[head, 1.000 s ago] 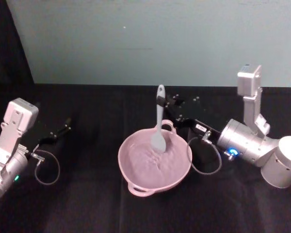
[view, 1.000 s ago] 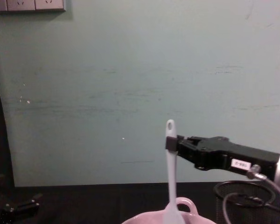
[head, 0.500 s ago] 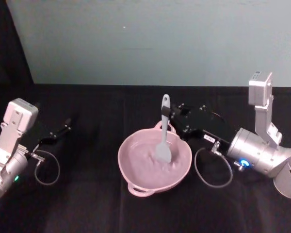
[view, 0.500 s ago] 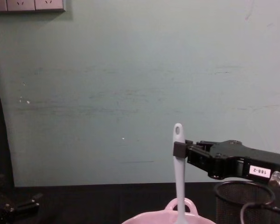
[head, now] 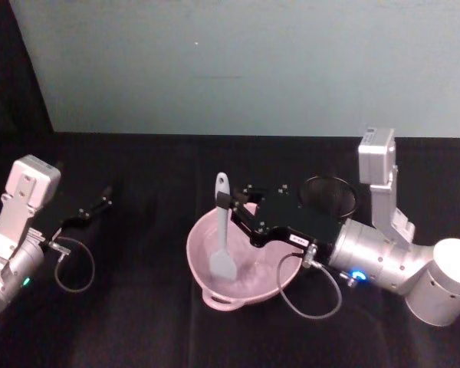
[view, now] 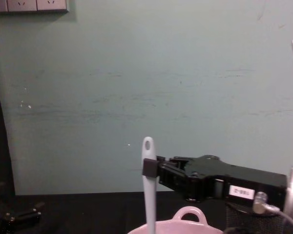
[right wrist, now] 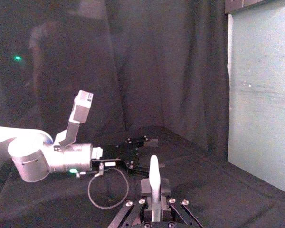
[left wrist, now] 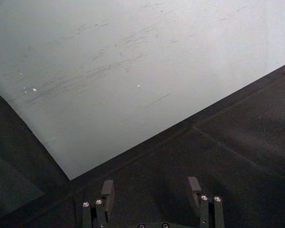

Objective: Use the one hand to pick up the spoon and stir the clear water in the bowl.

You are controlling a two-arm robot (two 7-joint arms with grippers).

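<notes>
Right gripper has its fingers pinched on the spoon high on the slim handle, just under the hole at the tip. The spoon stands upright, blade down in the water on the left side of the bowl. It looks like light, stiff plastic and probably slick when wet, so a firm high pinch suits stirring, though a bump on the wall could twist it. Left gripper sits parked on the table far left, fingers spread.
</notes>
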